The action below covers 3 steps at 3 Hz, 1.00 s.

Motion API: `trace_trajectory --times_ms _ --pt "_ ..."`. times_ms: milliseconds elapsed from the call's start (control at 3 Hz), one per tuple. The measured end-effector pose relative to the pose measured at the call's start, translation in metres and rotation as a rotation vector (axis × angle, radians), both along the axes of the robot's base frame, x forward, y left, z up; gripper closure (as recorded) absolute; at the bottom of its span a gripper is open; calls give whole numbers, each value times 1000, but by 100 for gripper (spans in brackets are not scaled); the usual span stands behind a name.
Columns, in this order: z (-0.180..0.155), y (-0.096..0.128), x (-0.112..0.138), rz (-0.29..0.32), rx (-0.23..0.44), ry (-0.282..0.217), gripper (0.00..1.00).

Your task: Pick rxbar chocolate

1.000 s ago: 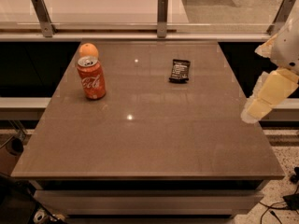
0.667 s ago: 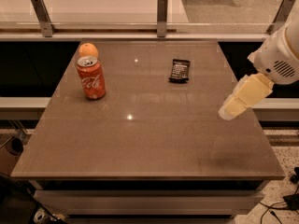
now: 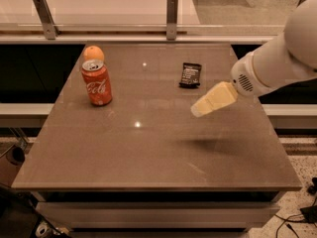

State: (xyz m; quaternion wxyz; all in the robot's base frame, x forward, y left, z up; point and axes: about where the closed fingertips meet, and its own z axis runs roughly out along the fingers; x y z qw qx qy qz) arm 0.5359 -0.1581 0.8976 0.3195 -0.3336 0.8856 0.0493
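rxbar chocolate just beyond gripper

The rxbar chocolate is a small, flat, rectangular bar in a black wrapper. The wrapper carries faint white print, too small to read, and its short ends show as slightly crimped edges. The bar lies flat on the brown table, in the far half and a little right of the middle. Its long side runs roughly from near to far, and the near end is turned slightly to the left. The table's surface is bare on all sides of it. The end effector hangs over the table, nearer than the bar and slightly to its right, not touching it.
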Motion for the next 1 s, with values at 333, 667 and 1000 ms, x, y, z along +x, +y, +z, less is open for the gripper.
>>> trace_trajectory --times_ms 333,667,1000 --pt "-12 7 34 -122 68 -50 0" --pt "-16 -3 65 -215 133 -81 0" --pt "-17 -7 97 -325 227 -84 0"
